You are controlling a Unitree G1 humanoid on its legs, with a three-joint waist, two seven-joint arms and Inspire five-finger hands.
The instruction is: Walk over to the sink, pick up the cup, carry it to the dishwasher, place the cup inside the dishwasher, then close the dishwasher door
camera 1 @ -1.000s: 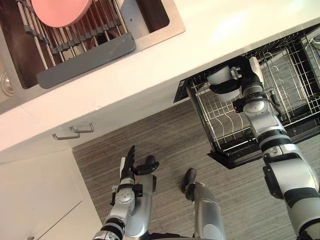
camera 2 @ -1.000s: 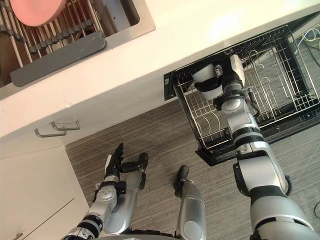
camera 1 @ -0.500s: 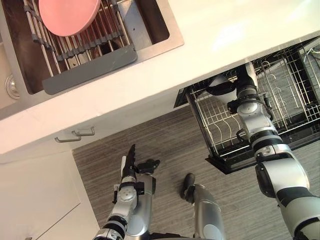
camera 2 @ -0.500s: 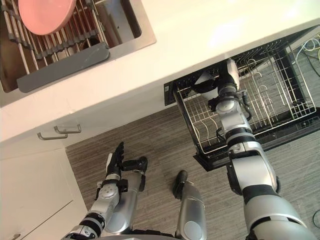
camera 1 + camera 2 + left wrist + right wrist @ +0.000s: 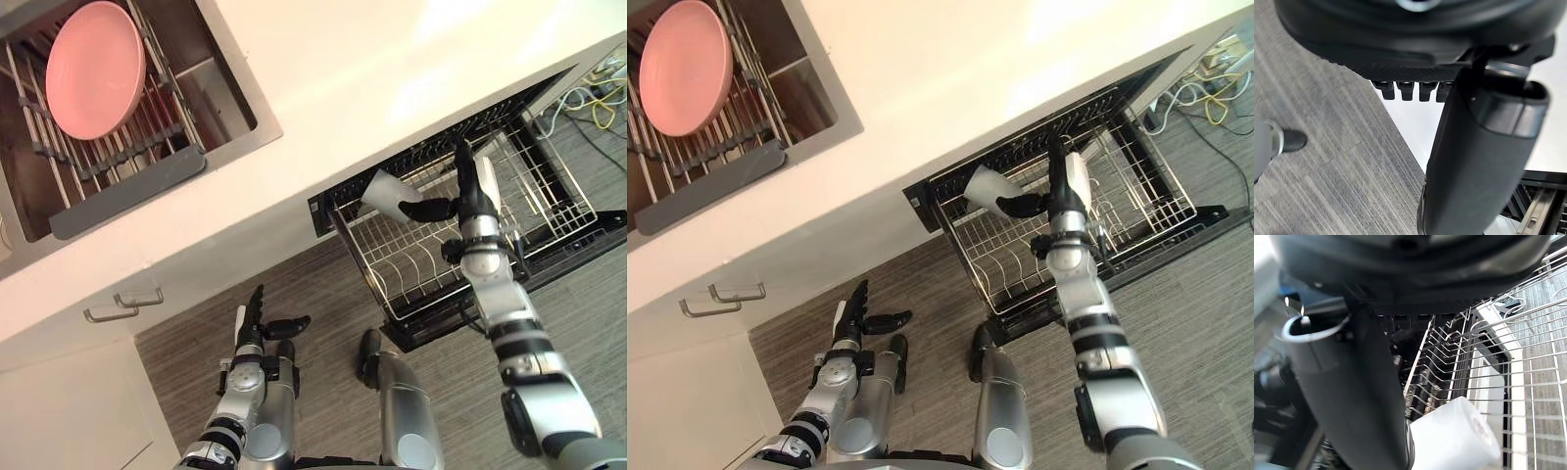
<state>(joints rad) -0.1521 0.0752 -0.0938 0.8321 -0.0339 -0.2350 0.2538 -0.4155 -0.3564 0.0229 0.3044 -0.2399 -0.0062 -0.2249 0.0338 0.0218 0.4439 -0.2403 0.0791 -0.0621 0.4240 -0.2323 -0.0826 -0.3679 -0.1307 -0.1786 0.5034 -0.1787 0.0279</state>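
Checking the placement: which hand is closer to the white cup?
Right. The right hand is beside the cup over the dishwasher rack; the left hand hangs low over the floor, well away.

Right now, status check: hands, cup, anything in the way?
Right hand open, thumb beside white cup. Cup tilted at dishwasher rack corner, not gripped. Left hand open, idle low. Nothing seen in the way.

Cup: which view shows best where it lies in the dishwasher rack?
Left eye view: the whole white cup lies tilted at the rack's corner beside the open right hand's thumb. Right eye view shows the same. Right wrist view shows one end, close up, over the wires.
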